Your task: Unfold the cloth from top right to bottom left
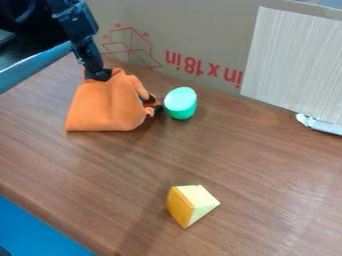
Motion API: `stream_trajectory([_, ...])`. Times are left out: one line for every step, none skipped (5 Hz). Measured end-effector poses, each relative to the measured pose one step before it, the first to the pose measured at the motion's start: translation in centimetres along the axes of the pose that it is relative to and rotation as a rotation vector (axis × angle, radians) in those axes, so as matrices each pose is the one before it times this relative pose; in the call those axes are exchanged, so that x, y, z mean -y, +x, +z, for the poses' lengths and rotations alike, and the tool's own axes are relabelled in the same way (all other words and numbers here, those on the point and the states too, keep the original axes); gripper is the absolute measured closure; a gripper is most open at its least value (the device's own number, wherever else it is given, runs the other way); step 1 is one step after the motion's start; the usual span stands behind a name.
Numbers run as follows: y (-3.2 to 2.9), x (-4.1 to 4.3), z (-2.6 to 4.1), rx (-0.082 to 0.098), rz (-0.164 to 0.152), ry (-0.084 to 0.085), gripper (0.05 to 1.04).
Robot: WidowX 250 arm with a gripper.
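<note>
Lab-like tabletop setup, black robot arm (77, 30), cardboard backdrop (207, 30), wood-grain tabletop (267, 175)

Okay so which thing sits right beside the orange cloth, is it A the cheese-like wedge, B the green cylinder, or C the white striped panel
B: the green cylinder stands just next to the cloth, at its right edge in the view.

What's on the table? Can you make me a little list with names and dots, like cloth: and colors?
cloth: orange, bunched up, not spread flat
end effector: at the cloth's top edge
green object: just right of the cloth
wedge block: pale yellow and orange, near the front
cardboard: behind, red markings
table: brown, wood-look
</note>
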State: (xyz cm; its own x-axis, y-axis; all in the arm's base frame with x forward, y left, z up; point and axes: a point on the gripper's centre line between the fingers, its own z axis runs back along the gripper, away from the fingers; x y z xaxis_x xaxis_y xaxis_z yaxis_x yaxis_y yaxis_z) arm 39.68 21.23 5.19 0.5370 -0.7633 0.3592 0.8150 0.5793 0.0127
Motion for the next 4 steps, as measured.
stream_trajectory([-0.049, 1.147, -0.210, 0.0294, 0.0067, -0.0272, 1.031])
stream_trajectory([0.594, 1.620, 2.305, 0.0316, -0.0354, 0.0255, 1.033])
stream_trajectory([0.311, 1.772, 1.236, 0.0281, -0.0309, 0.0039, 1.033])
stream_trajectory([1.026, 1.768, 1.123, 0.0198, -0.0382, 0.0123, 1.034])
